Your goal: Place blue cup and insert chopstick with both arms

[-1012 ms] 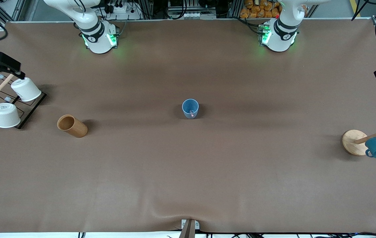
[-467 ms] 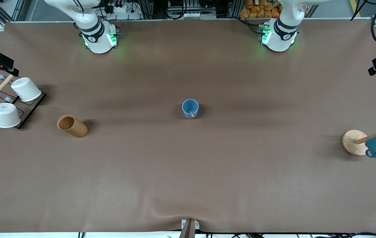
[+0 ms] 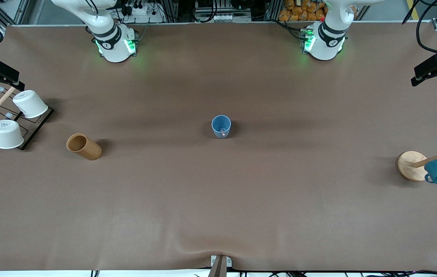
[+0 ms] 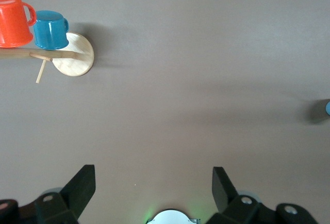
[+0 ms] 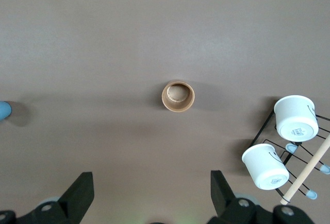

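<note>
I see the small light-blue tumbler (image 3: 221, 126) upright mid-table, thin pinkish chopstick (image 3: 223, 132) inside. Left gripper (image 4: 152, 185) and right gripper (image 5: 149, 185) both spread, empty, high over their table ends. Job looks finished; just park.

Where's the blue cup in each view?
Front view: blue cup upright mid-table, chopstick inside.
Left wrist view: only a sliver at the picture's edge.
Right wrist view: a sliver at the edge.
Shared landmark: the cup itself; the brown table runs through all three.
</note>
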Robot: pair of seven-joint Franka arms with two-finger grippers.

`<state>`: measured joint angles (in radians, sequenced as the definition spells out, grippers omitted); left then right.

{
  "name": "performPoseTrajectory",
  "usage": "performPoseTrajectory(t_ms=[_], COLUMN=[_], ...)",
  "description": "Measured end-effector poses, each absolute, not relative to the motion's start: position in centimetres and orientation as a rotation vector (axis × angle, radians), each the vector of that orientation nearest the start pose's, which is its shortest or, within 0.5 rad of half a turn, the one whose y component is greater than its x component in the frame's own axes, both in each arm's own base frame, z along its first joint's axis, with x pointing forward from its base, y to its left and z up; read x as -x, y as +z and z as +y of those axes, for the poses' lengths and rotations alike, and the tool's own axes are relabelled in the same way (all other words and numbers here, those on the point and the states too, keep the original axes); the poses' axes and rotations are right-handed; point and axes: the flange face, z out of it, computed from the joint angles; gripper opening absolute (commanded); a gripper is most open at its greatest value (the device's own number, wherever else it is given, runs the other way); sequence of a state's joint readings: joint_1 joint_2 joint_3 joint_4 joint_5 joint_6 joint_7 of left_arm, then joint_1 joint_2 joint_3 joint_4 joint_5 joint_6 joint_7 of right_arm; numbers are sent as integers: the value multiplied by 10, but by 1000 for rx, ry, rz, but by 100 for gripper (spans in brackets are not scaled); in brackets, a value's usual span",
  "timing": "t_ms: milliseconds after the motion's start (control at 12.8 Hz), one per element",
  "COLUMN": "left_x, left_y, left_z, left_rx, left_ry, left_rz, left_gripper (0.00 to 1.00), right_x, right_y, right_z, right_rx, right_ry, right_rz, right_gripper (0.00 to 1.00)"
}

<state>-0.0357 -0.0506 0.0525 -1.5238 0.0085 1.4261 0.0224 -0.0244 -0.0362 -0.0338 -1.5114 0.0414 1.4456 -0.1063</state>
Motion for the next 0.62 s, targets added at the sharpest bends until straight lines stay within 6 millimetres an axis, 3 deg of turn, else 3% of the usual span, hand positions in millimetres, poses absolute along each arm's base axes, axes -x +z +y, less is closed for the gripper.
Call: performPoseTrajectory(t_ms=[623], left_x=[-524], left_y=[657], left_z=[6], left_rx=[3135], left_ry=[87], left_rz=[36], left_gripper=[100], right_x=[-531], right_y=[664], right_z=[-26], right_rx=[3098], right_ry=[17], right_rz=[-83], right_gripper=[100])
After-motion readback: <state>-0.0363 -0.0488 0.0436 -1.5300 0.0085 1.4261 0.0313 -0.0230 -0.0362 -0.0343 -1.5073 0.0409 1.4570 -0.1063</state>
